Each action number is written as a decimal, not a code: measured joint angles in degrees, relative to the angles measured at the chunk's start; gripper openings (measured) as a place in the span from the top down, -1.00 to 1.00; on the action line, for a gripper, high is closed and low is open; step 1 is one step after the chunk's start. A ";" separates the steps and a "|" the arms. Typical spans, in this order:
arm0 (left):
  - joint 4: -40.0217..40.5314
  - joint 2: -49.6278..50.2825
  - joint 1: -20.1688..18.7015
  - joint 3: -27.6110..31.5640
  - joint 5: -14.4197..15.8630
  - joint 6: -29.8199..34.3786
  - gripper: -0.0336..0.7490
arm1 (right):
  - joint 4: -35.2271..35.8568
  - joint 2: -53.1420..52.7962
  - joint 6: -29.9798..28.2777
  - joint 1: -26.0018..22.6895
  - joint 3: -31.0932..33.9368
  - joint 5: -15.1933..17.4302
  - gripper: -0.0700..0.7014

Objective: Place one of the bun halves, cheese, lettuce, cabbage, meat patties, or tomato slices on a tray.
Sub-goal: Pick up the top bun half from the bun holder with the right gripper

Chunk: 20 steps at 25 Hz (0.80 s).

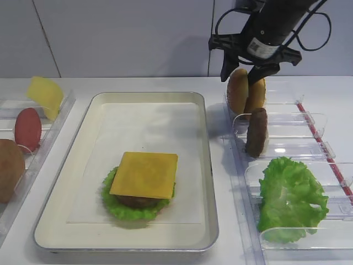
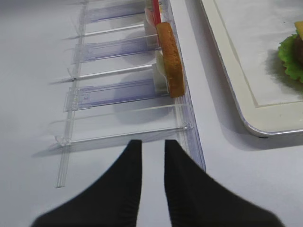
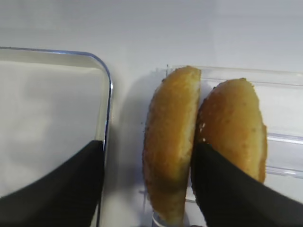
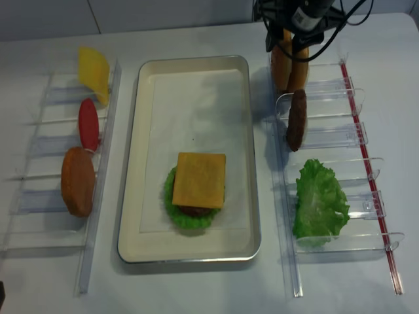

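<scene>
Exterior high view: we are seeing the right hand [image 1: 243,72] hanging partly open over the far right holder [image 1: 276,94], one finger left of the two upright buns [image 1: 238,90] and the other wedged between them, straddling the left bun. A patty [image 1: 257,131] is standing just nearer, then lettuce [image 1: 289,199]. On the tray [image 1: 83,165], cheese [image 1: 144,174] is lying over a patty and lettuce. Our left hand [image 2: 152,156] is hovering over the table [image 2: 33,94], fingers narrowly parted, holding nothing.
</scene>
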 joint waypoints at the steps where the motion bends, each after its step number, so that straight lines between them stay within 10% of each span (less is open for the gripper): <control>1: 0.00 0.00 0.00 0.00 0.00 0.00 0.64 | 0.10 0.00 0.00 0.09 0.00 -0.26 -0.27; 20: 0.00 0.00 0.00 0.00 0.00 0.00 0.64 | 0.00 1.32 0.09 0.09 -0.17 -0.95 -0.06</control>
